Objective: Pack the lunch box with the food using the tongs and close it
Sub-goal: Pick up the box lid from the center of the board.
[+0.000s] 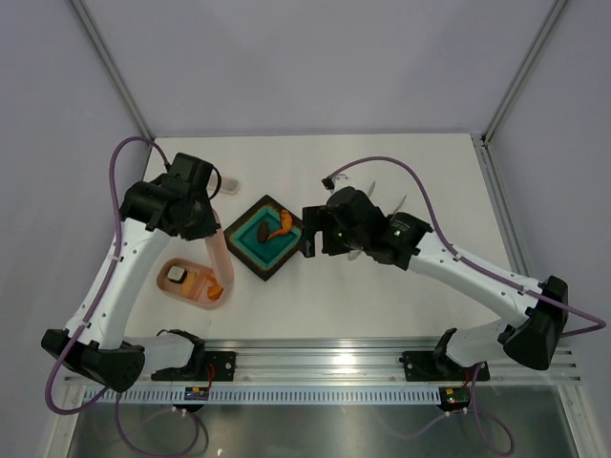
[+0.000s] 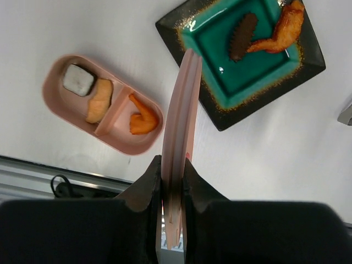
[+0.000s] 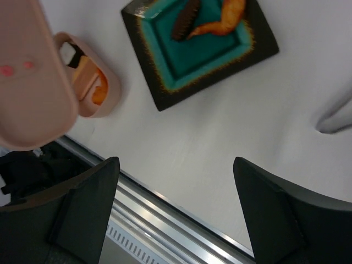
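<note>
The salmon-pink lunch box (image 2: pixel 65 108) lies open on the table, with a grey-white block, a pale orange piece and an orange shrimp-like piece (image 2: pixel 143 117) in it. My left gripper (image 2: pixel 172 163) is shut on the lunch box's lid (image 2: pixel 183 104), held edge-on above the table between the box and the tray. A brown oval lump (image 2: pixel 242 36) and another orange shrimp (image 2: pixel 281 28) lie on the tray. My right gripper (image 3: pixel 176 181) stands open and empty just right of the tray. The silver tips of the tongs (image 1: pixel 400 201) show behind the right arm, which hides only their middle.
The dark square tray with a teal centre (image 1: pixel 250 256) sits mid-table. A small pale case (image 1: pixel 229 185) lies behind the left arm. The metal rail (image 1: pixel 315 361) runs along the near table edge, and grey walls close the sides and back.
</note>
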Tool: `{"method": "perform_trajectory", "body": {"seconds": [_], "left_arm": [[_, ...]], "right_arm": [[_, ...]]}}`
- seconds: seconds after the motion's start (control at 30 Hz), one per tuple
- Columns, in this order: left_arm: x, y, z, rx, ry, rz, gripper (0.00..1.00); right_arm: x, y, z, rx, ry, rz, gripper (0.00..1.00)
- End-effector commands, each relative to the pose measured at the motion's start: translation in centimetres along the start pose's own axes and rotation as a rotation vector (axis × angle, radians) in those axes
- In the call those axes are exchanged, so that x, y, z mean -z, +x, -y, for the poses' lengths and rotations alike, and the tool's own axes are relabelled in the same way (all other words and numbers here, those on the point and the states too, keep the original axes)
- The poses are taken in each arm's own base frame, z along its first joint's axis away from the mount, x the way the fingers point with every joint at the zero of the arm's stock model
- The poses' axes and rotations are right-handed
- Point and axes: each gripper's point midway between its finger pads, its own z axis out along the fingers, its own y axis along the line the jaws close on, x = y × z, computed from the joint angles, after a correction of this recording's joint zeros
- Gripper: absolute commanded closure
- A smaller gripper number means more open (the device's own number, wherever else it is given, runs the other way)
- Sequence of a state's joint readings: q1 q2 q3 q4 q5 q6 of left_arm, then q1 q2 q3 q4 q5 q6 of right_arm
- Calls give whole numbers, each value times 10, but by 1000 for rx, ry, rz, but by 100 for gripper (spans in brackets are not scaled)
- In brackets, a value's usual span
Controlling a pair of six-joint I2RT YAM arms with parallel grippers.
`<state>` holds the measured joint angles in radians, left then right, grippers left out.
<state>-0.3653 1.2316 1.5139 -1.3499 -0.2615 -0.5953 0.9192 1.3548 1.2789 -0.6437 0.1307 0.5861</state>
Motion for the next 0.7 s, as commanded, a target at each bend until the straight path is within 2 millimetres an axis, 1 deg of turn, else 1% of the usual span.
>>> {"method": "perform_trajectory", "body": {"seconds": [0.0, 0.03, 0.1, 0.13, 0.17, 0.23, 0.27, 0.33, 0.5, 0.67], "left_arm": [[-7, 2, 29, 96, 78, -40, 100], [-9, 1, 35, 132, 92, -45, 100], [-8, 4, 45, 157, 125, -55, 100], [-10, 7, 47, 171, 132, -66, 100], [-9, 8, 51, 207, 141, -77, 100], [-8, 11, 59, 235, 178, -92, 100], [-7, 11, 61, 245, 184, -93, 100], [-11, 12, 60, 260, 162, -102, 100], [-22, 19, 47, 269, 40, -151, 100], [-32, 24, 52, 275, 25, -188, 100]], "right_arm": [[9, -40, -59, 119, -152, 148, 8], [7, -37, -72, 163, -185, 157, 8], [5, -33, -85, 207, -214, 157, 9], [7, -35, -92, 226, -224, 166, 9], [3, -25, -100, 265, -232, 150, 9], [3, -23, -109, 296, -235, 153, 9], [2, -18, -113, 314, -238, 148, 9], [0, -16, -113, 334, -228, 151, 9], [2, -9, -120, 382, -237, 156, 9], [-3, 6, -134, 450, -249, 132, 10]]}}
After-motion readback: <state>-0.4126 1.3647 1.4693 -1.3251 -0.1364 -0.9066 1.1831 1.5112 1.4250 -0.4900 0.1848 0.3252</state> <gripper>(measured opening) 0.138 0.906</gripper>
